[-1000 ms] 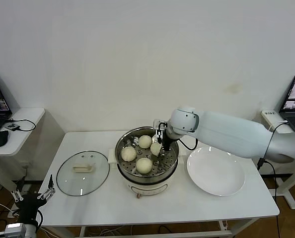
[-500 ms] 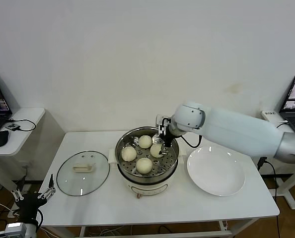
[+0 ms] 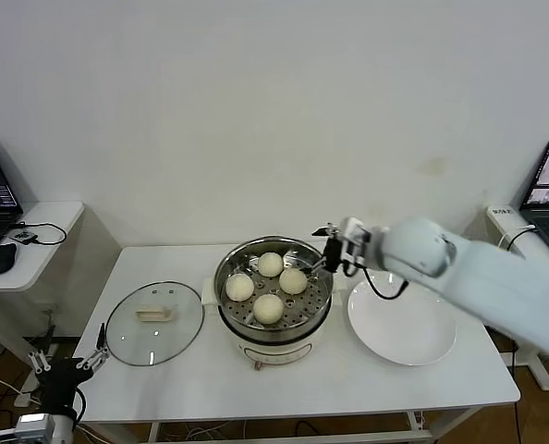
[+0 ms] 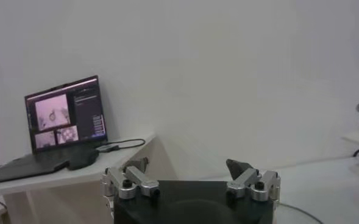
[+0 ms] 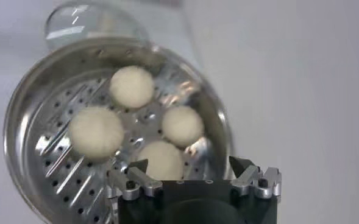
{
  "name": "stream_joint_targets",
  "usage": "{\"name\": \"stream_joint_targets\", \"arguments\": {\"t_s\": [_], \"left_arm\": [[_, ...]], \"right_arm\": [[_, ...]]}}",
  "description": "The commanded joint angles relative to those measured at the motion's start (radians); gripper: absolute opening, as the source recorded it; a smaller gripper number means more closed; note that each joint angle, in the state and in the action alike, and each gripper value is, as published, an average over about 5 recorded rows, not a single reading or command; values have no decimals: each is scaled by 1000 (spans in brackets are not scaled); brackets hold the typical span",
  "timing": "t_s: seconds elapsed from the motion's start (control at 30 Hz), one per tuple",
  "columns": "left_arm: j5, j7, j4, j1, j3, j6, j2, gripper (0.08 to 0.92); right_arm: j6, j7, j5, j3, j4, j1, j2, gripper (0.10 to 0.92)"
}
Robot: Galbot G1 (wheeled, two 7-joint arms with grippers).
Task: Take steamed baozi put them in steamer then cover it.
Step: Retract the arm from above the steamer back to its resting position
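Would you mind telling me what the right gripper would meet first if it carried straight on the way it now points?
Probably the nearest baozi in the steamer: the open right gripper points into it, though depth is uncertain.

steamer [image 3: 273,305]: shiny perforated metal | baozi [image 3: 268,308]: smooth matt | cover [image 3: 154,322]: clear glass

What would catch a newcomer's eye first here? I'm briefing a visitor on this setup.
First, the shiny steamer at the table's middle, with four baozi on its perforated tray. Next, the right claw, open and empty, at the steamer's right rim above the white plate. Last, the cover lying flat to the steamer's left.
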Motion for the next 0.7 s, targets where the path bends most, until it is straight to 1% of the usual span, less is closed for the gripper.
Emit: {"name": "stream_joint_targets", "arguments": {"t_s": [0.03, 0.2, 0.3, 0.4, 0.5, 0.6, 0.7], "left_arm": [[12, -4, 9, -4, 18, -13, 2, 823], [62, -20, 31, -7, 35, -11, 17, 823], [184, -40, 63, -27, 49, -19, 23, 823], [397, -62, 120, -58, 52, -47, 39, 823], [694, -73, 180, -82, 45, -85, 79, 823], [1010, -86, 246, -105, 47, -137, 133, 823], [1220, -104, 329, -143, 71, -164, 183, 823]], "right_arm": [[461, 249, -177, 914, 156, -1051, -47, 823], [652, 188, -284, 1191, 134, -1297, 168, 823], [723, 135, -326, 1337, 136, -1385, 308, 823], [766, 100, -330, 1442, 152, -1447, 448, 823], [804, 87, -327, 1503, 164, -1500, 548, 823], [844, 86, -343, 1534, 166, -1549, 599, 823], [866, 89, -356, 1561, 165, -1588, 619, 823]]}}
